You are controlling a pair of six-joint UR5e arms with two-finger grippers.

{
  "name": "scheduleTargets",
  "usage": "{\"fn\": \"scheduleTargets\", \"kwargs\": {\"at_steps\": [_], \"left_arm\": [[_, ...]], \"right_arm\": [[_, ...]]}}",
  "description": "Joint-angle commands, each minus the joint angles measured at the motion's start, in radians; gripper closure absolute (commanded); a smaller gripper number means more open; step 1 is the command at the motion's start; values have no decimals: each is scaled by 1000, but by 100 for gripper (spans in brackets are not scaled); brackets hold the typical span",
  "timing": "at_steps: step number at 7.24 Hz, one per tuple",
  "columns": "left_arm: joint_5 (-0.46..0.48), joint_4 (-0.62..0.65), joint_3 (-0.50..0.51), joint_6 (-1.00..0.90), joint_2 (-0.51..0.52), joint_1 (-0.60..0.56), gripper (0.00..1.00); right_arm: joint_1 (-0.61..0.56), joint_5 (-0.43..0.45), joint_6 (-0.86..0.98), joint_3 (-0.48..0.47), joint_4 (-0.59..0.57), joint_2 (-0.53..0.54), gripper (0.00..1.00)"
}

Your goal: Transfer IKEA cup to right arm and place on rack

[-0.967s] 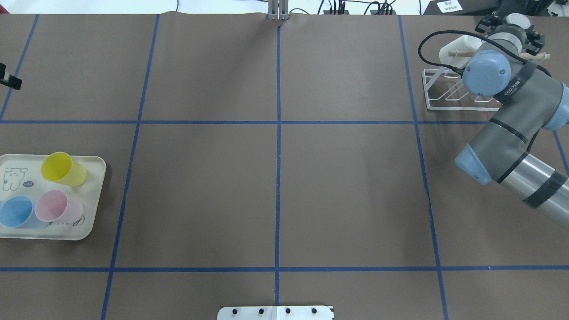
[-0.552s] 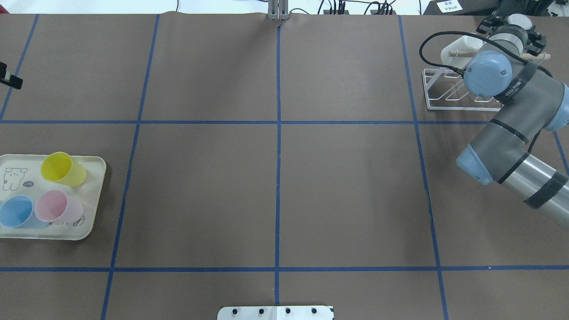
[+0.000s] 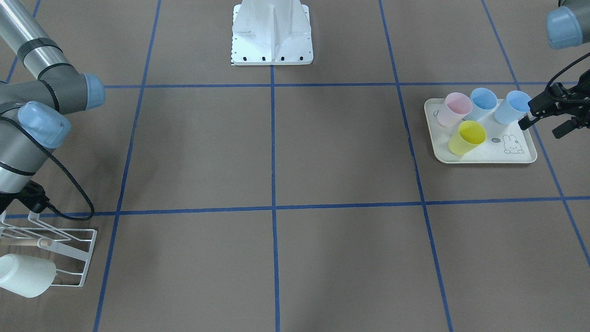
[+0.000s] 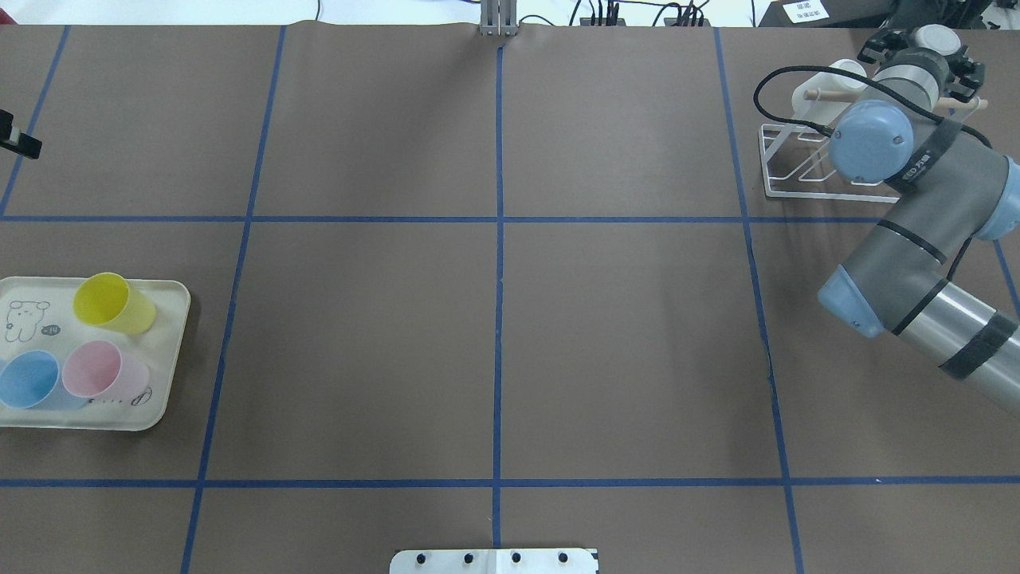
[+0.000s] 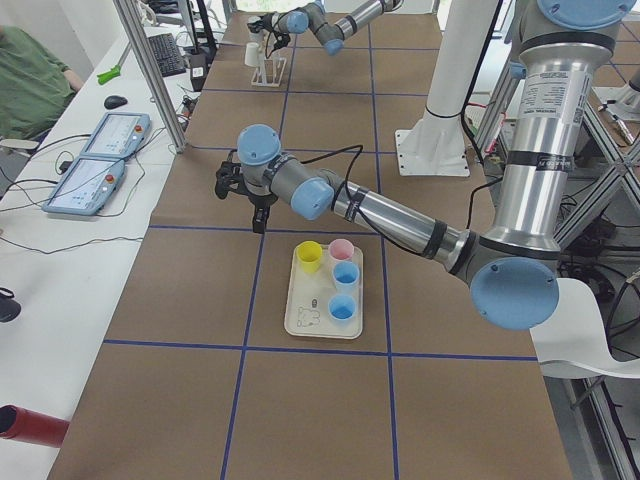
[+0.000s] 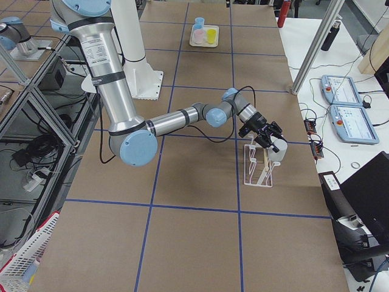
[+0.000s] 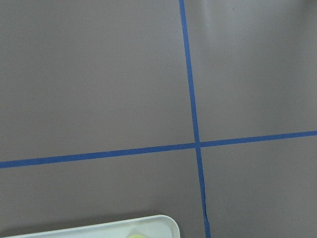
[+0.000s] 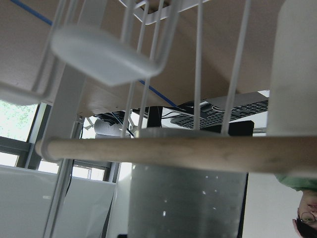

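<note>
**Left gripper** [image 3: 544,125]: black, fingers spread wide, nothing between them. It hangs above the table [image 4: 621,335].

**Tray** [image 3: 484,159]: cream, with a rabbit print. It lies flat near the left gripper, on the robot's side of it, and the gripper does not touch it. It carries four upright tumblers: a yellow cup [image 3: 468,137], a pink cup [image 3: 454,108], a pale blue cup [image 3: 483,102] and a second pale blue cup [image 3: 509,106].

**Table**: brown cover crossed by blue tape lines [image 4: 498,319]. A white base plate [image 4: 494,560] sits at the robot's edge, well apart from both grippers.

**Rack** [image 4: 797,191]: white wire with upturned prongs and a pale wooden rod [image 8: 173,151] across it. It stands below the right gripper, mostly toward the robot and to the robot's left of it.

**White IKEA cup** [image 4: 829,80]: plain matt white, smooth and tapered, with no handle or print. It rests tilted on the rack by the rod's end, on the side away from the robot. It is just beside the right gripper, to the robot's left of it.

**Right gripper** [image 4: 928,44]: black linkage parts show on either side of a white round shape [image 4: 934,36]. That shape is another white cup, and the fingers pinch it.

**Right arm** [image 4: 932,231]: grey tube with light blue caps, reaching out over the rack.
</note>
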State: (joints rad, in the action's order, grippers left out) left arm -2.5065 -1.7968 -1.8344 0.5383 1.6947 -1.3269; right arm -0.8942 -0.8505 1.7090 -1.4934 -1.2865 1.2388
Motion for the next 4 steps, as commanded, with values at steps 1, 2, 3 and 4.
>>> {"fn": "scheduleTargets", "kwargs": {"at_steps": [1,2,3,4], "left_arm": [[0,-1,7,-1,0,0,0],[0,-1,7,-1,0,0,0],[0,-1,9,-1,0,0,0],[0,-1,9,-1,0,0,0]], "right_arm": [[23,31,-12,19,1,-9,47],[27,34,-11,19,1,-9,47],[34,41,-12,19,1,-10,47],[40,42,-20,22,1,-10,47]]}}
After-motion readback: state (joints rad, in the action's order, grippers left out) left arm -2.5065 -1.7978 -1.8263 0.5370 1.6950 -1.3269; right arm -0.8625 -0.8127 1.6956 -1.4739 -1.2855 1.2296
